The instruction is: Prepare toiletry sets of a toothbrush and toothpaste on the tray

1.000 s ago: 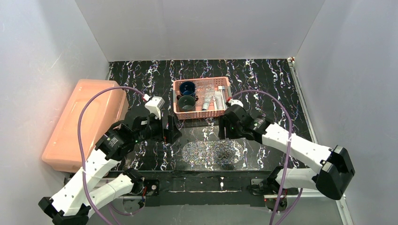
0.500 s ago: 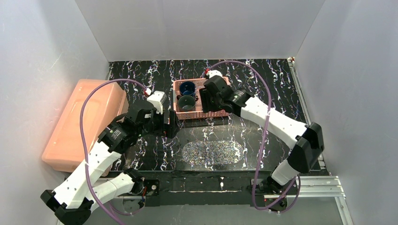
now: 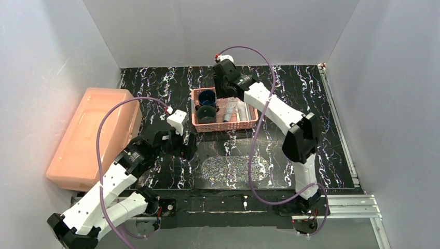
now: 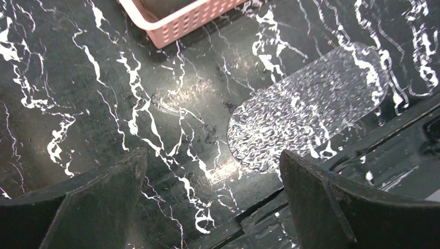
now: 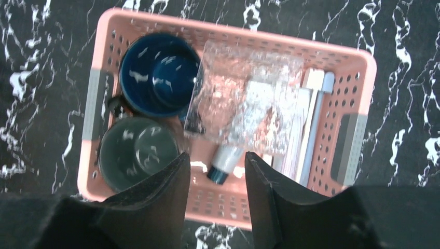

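Observation:
The speckled clear tray [image 3: 235, 168] [image 4: 306, 109] lies flat on the black marbled table, with nothing on it. The pink basket [image 3: 249, 124] [image 5: 358, 78] holds a toothpaste tube [image 5: 224, 165] with a dark cap, and a slim white toothbrush [image 5: 311, 124] along its right wall. A clear plastic item [image 5: 246, 98] lies over part of the tube. My right gripper [image 3: 223, 89] [image 5: 215, 174] hangs above the basket, open, with nothing between its fingers. My left gripper [image 3: 188, 145] [image 4: 211, 161] hovers open over bare table, left of the tray.
A blue cup [image 5: 158, 75] and a dark green cup [image 5: 137, 150] stand in the basket's left half. A big salmon plastic box [image 3: 93, 135] sits at the table's left edge. White walls enclose the back and sides.
My right arm has swung from in front of the basket up and over to its far side, and its jaws have narrowed. The left arm has shifted only slightly.

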